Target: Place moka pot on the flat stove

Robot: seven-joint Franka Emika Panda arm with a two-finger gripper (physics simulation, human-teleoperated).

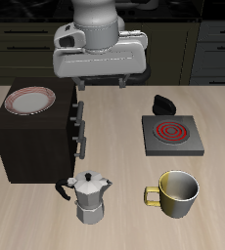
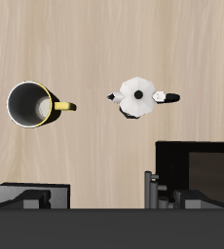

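The silver moka pot point(image 1: 89, 198) stands upright near the table's front edge, its black handle pointing toward the cabinet. In the wrist view it point(image 2: 138, 96) shows from above with its knobbed lid. The flat stove point(image 1: 170, 135), a grey plate with a red spiral coil, lies farther back toward the mug's side, with its black knob point(image 1: 163, 101) behind it. My gripper point(image 1: 99, 84) hangs high above the table's back part, well away from the pot and the stove. Its fingers point(image 2: 31, 198) stand wide apart and hold nothing.
A yellow-rimmed metal mug point(image 1: 178, 192) stands beside the pot near the front edge and also shows in the wrist view point(image 2: 30, 104). A dark wooden cabinet point(image 1: 36, 137) with a red-rimmed plate point(image 1: 32, 100) on top stands close behind the pot.
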